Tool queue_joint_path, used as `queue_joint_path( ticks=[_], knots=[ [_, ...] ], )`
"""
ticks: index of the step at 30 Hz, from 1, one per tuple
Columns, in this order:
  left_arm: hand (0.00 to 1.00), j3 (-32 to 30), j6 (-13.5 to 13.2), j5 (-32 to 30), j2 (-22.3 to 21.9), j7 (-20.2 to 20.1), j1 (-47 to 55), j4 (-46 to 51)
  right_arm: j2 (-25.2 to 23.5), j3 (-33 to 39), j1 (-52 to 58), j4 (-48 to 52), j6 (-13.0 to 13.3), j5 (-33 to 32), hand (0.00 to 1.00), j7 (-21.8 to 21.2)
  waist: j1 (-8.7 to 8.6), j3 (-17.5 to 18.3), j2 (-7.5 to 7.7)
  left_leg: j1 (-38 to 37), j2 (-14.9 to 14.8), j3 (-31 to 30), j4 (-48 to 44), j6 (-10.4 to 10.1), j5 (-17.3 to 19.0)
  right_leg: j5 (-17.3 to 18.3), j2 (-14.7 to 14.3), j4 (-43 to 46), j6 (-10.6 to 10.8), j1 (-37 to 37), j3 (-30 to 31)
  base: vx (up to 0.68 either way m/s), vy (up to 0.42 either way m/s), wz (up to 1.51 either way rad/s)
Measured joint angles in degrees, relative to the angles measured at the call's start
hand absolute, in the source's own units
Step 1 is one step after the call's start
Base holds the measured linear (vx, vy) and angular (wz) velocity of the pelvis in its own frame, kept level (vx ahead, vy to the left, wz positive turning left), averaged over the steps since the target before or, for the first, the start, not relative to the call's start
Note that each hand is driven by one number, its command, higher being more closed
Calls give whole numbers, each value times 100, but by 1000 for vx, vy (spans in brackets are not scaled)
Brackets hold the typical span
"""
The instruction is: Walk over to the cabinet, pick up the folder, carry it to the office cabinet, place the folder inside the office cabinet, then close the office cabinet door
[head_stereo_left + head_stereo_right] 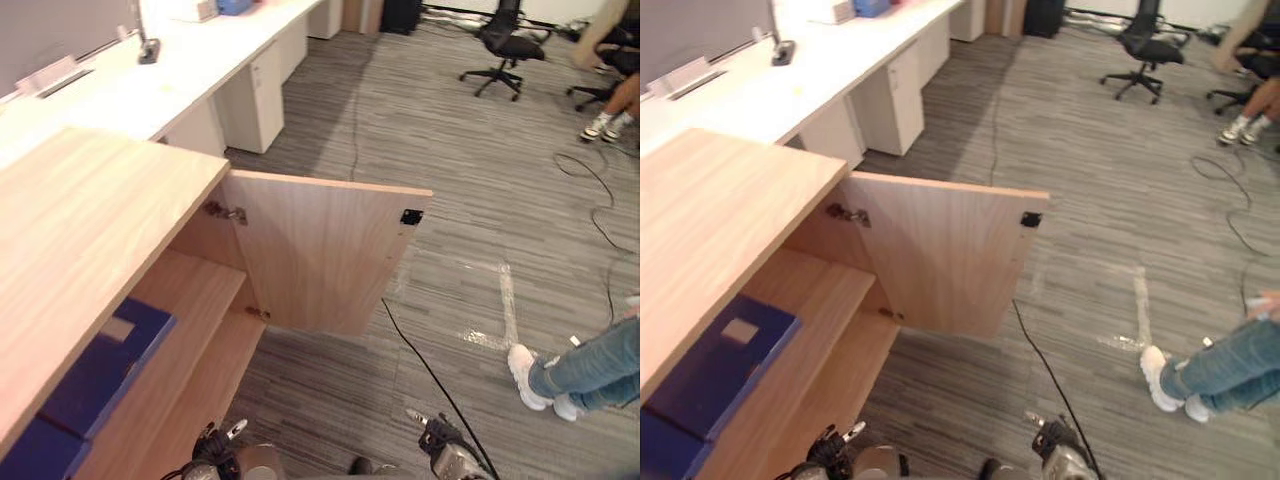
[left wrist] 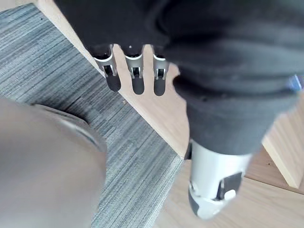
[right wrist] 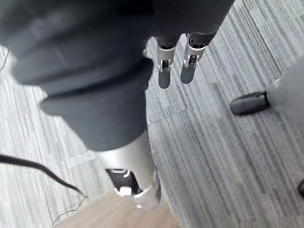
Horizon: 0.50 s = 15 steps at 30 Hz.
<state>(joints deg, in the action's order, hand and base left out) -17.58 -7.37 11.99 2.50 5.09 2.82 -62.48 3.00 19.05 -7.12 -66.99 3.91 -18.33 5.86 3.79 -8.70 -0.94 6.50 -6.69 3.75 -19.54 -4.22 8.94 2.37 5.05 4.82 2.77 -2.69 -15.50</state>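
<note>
The folder point(image 1: 725, 365) lies in the office cabinet point(image 1: 710, 210). The left robot hand point(image 2: 137, 83) and right robot hand point(image 3: 164, 76) hang empty, fingers apart. A glancing push could leave the door point(image 1: 940, 255) ajar.

Two blue folders point(image 1: 725, 365) point(image 1: 660, 445), one cabinet door point(image 1: 320, 255), two office chairs point(image 1: 503, 45) point(image 1: 592, 92).

The left hand point(image 2: 199, 80) wears a dark ribbed cover over its back and wrist. Its silver fingers point(image 2: 137, 76) end in dark rounded tips, and its thick silver thumb point(image 2: 213, 185) carries a small dark inset. The right hand point(image 3: 95, 71) looks alike.
</note>
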Motion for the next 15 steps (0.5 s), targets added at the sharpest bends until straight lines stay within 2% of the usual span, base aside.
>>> queue_joint_path(
  ticks=[1,2,6,15],
  knots=[
    [0,-8,-5,2,49,-1,51,3,-35,-135,-13,16,7,-169,0,-40,-3,98,121,-97,194,103,367,103,-136,-99,148,-176,25,-3,-8,160,242,-37],
    [0,-57,-9,13,46,-1,54,7,-34,-151,-38,65,26,-270,0,-65,13,134,171,-122,268,174,482,165,-178,-119,231,-242,56,-9,-3,228,178,-8],
    [0,-171,2,-21,54,-18,285,-5,-36,-474,-298,654,233,-733,0,-201,-2,169,124,-437,631,309,1069,332,-335,-200,512,-519,162,-90,16,188,140,-6],
    [0,-115,11,-22,99,-60,576,-8,29,-1036,-671,1021,510,-2316,0,-592,53,397,101,-776,592,233,1351,333,-335,-231,449,-620,198,-382,-21,120,-3,0]
  ],
)
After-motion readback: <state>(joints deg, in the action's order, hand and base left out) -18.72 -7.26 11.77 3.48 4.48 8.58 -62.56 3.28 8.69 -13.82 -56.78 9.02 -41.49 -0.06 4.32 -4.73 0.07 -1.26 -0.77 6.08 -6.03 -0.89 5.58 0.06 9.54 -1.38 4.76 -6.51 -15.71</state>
